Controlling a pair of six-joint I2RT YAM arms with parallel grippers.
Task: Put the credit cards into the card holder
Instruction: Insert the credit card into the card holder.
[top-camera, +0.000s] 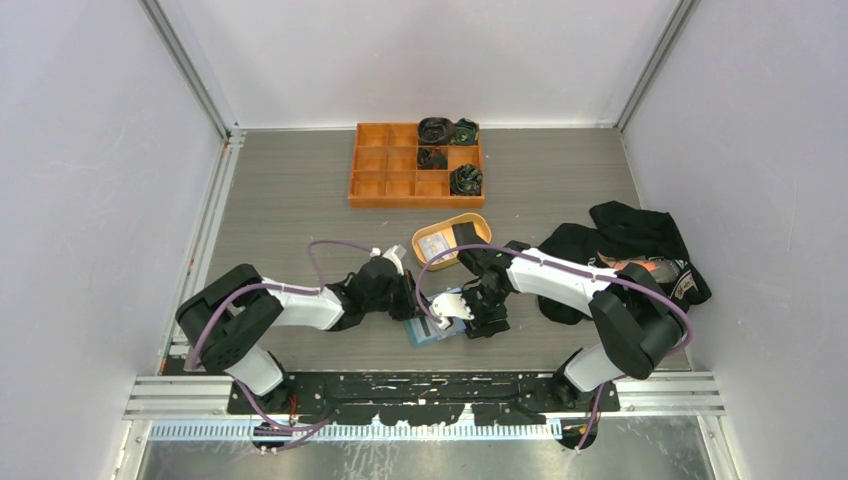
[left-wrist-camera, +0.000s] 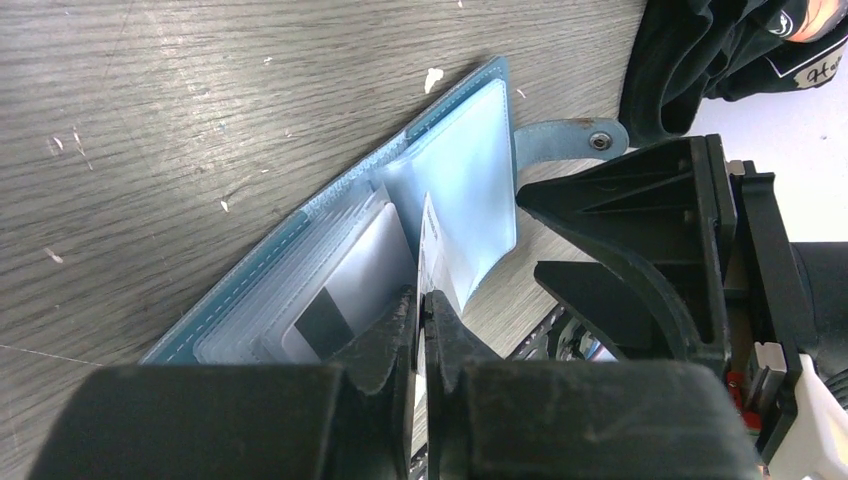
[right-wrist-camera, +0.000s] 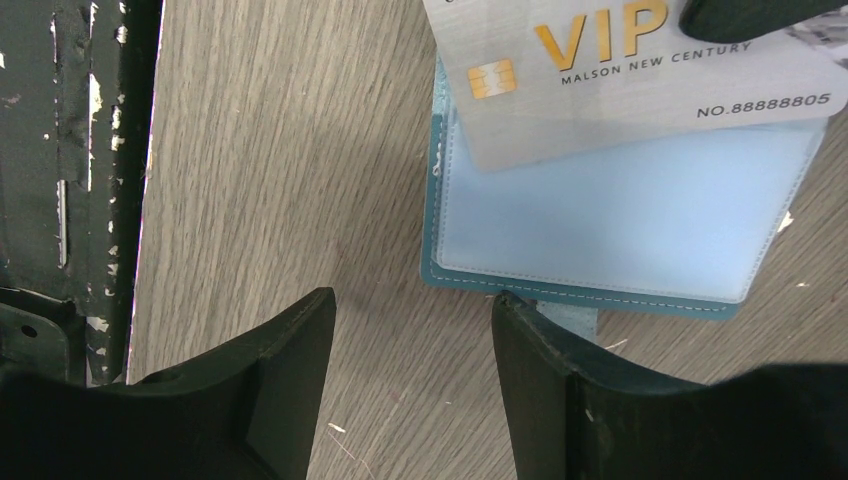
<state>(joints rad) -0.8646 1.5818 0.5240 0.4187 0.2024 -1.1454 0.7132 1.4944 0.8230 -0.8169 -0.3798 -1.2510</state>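
Observation:
The blue card holder (left-wrist-camera: 300, 255) lies open on the table, clear inner slots up, between both arms (top-camera: 432, 331). My left gripper (left-wrist-camera: 422, 305) is shut on a white credit card (left-wrist-camera: 430, 245), held edge-on above the slots. The right wrist view shows that card (right-wrist-camera: 640, 70) face-on with gold VIP lettering, overlapping the holder's (right-wrist-camera: 600, 220) top edge. Another white card with a black patch (left-wrist-camera: 330, 310) sits in an inner slot. My right gripper (right-wrist-camera: 413, 300) is open; its right finger (right-wrist-camera: 560, 380) rests at the snap tab (right-wrist-camera: 570, 318).
An orange compartment tray (top-camera: 355, 165) with dark bundles stands at the back. A tan oval dish (top-camera: 440, 264) holding a white card (top-camera: 466, 235) lies just behind the grippers. Black clothing (top-camera: 620, 245) is heaped at the right. The metal base rail (right-wrist-camera: 60, 180) runs close to the holder.

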